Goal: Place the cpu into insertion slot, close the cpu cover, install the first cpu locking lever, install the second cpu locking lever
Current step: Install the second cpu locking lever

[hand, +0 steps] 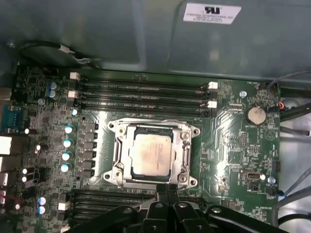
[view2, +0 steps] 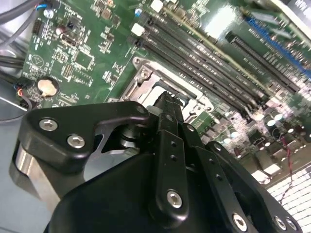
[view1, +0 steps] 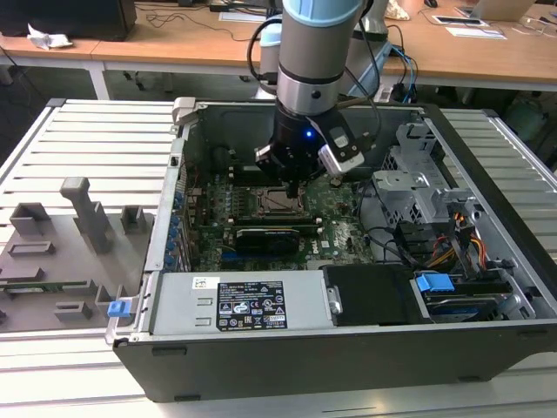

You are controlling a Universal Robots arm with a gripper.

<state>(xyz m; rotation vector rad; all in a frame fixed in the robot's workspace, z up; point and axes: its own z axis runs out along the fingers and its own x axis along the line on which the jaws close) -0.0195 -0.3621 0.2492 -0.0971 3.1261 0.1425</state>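
cpu (hand: 152,154) lies flat and square in insertion slot (hand: 122,167).

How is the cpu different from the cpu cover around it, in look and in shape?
The cpu is a solid square with a pale beige, slightly stained face; the cpu cover is a shiny silvery frame with an open window. The cpu fills that window, while the cover borders it and reaches farther out. Both lie flat and look metallic.
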